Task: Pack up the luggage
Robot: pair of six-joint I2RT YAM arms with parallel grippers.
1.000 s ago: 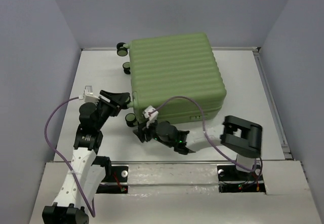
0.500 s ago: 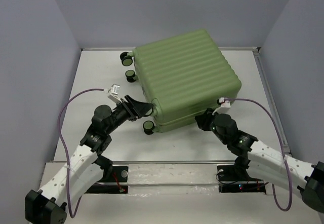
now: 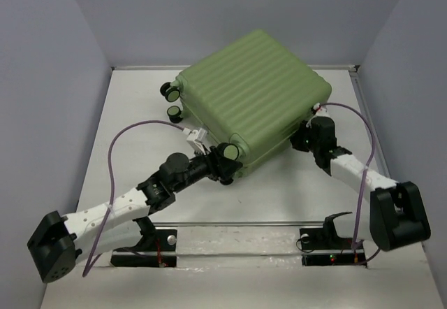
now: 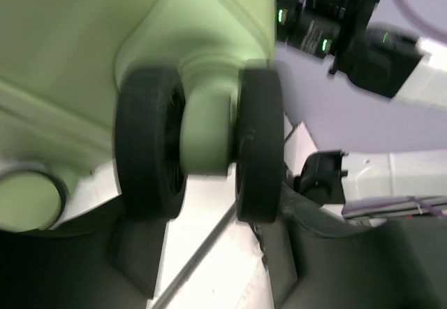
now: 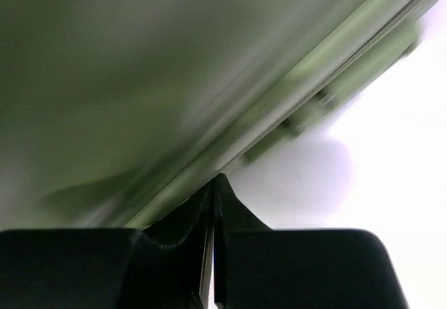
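Observation:
The luggage (image 3: 251,92) is a closed light-green ribbed suitcase lying skewed on the white table (image 3: 133,120). Its near-left twin caster wheel (image 3: 229,153) fills the left wrist view (image 4: 199,141), black tyres on a green hub. My left gripper (image 3: 219,163) (image 4: 209,218) is closed on the wheel. One finger (image 4: 133,253) lies behind each tyre, and the wheel is clamped between them. My right gripper (image 3: 302,140) (image 5: 216,182) is shut and empty. Its tip rests at the luggage's side seam (image 5: 230,148), on the right flank.
Two more caster wheels (image 3: 170,94) stick out at the luggage's back left. Grey walls close the table at the back and sides. Purple cables (image 3: 119,148) loop over both arms. The right arm (image 4: 363,36) shows beyond the wheel in the left wrist view.
The luggage has swung counter-clockwise, its near-left wheel moving right. The left arm stretched right with that wheel. The right arm swept from the near-left corner to the right flank and its jaws shut.

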